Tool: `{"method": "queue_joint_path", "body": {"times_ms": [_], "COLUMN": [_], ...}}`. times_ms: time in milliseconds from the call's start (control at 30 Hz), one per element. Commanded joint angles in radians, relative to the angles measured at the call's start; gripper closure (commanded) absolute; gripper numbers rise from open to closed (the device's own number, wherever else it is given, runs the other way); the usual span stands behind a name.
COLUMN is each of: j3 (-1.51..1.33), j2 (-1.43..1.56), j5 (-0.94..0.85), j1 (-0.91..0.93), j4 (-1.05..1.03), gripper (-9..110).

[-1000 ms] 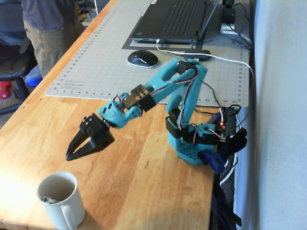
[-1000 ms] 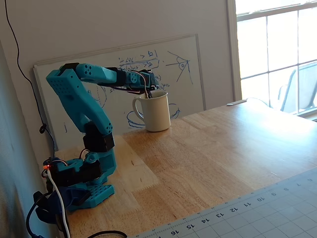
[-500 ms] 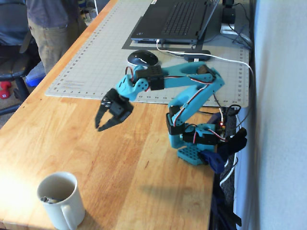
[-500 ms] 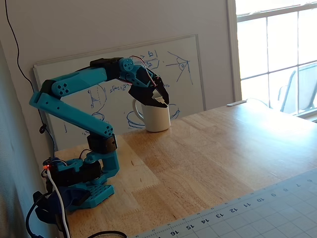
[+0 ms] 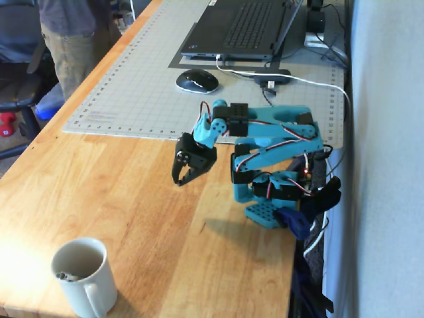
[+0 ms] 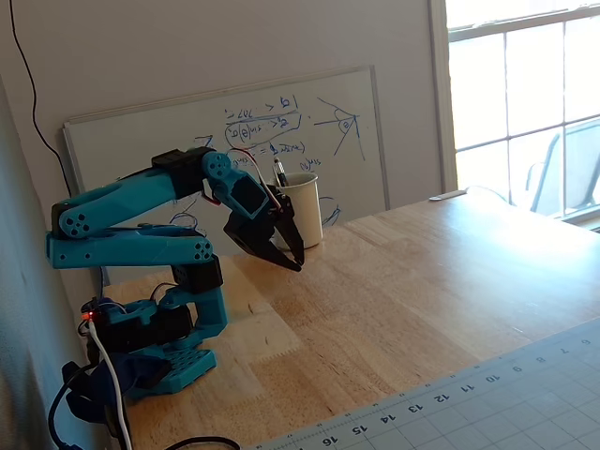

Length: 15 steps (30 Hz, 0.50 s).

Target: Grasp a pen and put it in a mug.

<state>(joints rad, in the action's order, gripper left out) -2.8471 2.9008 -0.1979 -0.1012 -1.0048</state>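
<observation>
Gripper seen mid-frame, fingers closed, nothing held. Pen seen inside mug, lower left. Laptop shown only here; whiteboard only in other fixed view, where pen pokes above mug.

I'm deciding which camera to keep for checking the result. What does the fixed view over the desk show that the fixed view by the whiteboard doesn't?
Only the desk view shows the laptop, mouse and down into the mug. Only the whiteboard view shows the pen standing above the rim, the whiteboard and window. Both show the gripper holding nothing, apart from the mug, and the cutting mat.
</observation>
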Motion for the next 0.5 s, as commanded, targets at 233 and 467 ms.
{"method": "queue_joint_path", "body": {"times_ms": [233,467], "j3": [-0.181,-0.295], "j2": [0.256,0.402], "j5": [-0.009,-0.008], "j1": [0.006,0.008], "j4": [-0.002,-0.018], "gripper": [101,101]}}
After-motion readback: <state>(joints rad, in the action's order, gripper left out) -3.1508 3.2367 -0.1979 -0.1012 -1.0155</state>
